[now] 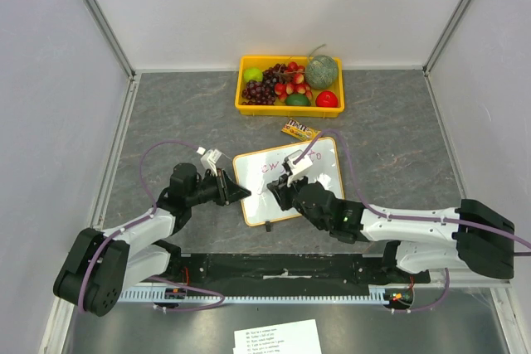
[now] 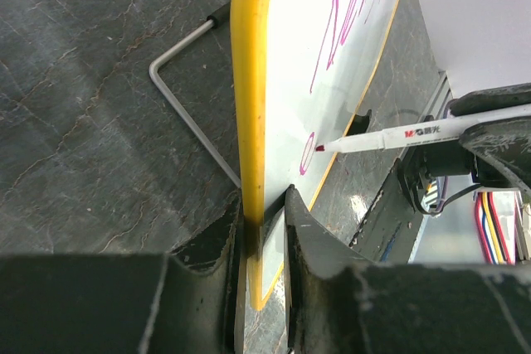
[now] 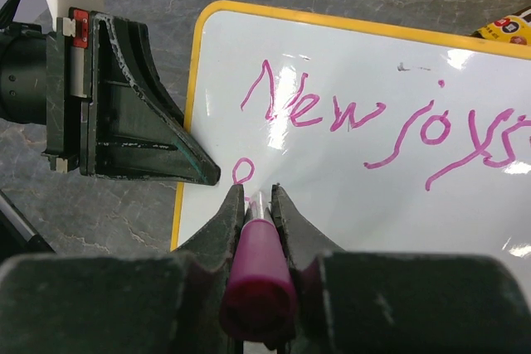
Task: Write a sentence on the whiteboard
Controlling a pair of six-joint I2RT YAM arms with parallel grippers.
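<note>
The whiteboard (image 1: 319,173) stands tilted on the grey table, its frame yellow-orange. My left gripper (image 2: 264,221) is shut on its lower left edge, one finger on each face. The sentence (image 3: 353,116) reads "New joys" in pink on the top line. Below it, a small pink loop (image 3: 241,171) starts a second line. My right gripper (image 3: 258,196) is shut on a pink-capped marker (image 3: 259,271). The marker (image 2: 390,137) points at the whiteboard (image 2: 303,31), its tip on the white face beside the loop. In the top view my right gripper (image 1: 280,190) hangs over the board's lower left part.
A yellow basket (image 1: 290,110) of fruit stands behind the board. A candy pack (image 1: 299,131) lies between them. The board's wire stand (image 2: 178,97) reaches out behind it. A printed paper sheet (image 1: 278,339) lies at the near edge, below the arm bases.
</note>
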